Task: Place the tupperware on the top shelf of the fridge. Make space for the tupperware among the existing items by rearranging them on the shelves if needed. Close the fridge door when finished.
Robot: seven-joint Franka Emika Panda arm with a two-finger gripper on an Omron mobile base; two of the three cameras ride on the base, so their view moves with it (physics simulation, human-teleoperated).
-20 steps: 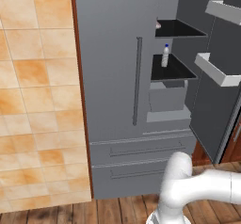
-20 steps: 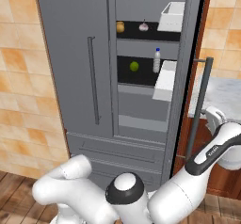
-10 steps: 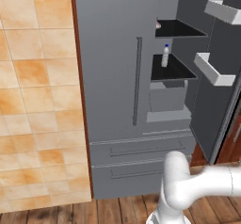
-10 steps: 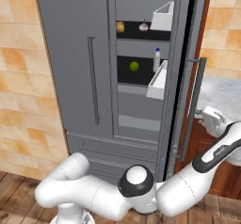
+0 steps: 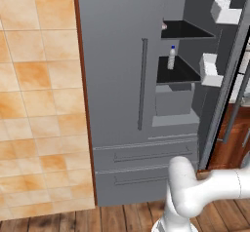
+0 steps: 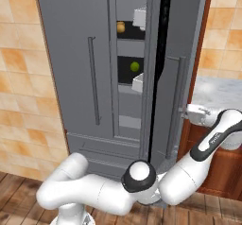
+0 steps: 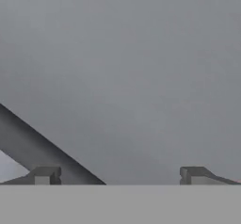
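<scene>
**Grey door still well open, jaws standing wide against it**

Grey steel is filling the hand view: the gripper (image 7: pixel 120 175) is facing the outer face of the fridge's (image 5: pixel 117 80) right door (image 6: pixel 177 39) at close range, with its fingertips (image 7: pixel 44 175) spread as far apart as they go and nothing between them. The door's handle (image 7: pixel 42 148) is crossing the lower left of that view on a slant, just beside one fingertip. Whether the tips are touching the panel cannot be told.

The door is standing a wide gap from closed. Through that gap the potato (image 6: pixel 121 27) is sitting high up and the lime ball (image 6: pixel 134 66) on the shelf below. From the left, the top shelf (image 5: pixel 188 30) is showing as a black board, with the bottle (image 5: pixel 171 57) upright on the lower one. A pale speck is lying at the top shelf's left edge; it is too small to say whether that is the tupperware.

The door is looking like the thing in hand now: stiff, heavy and hinged on its right side, so a flat push near the handle, far from the hinge, is probably giving the best leverage. Its smooth face may be letting the tips slide. The tupperware, if it needs moving, is likely light, thin-walled and slick, and best pinched across its short sides and kept level.
</scene>
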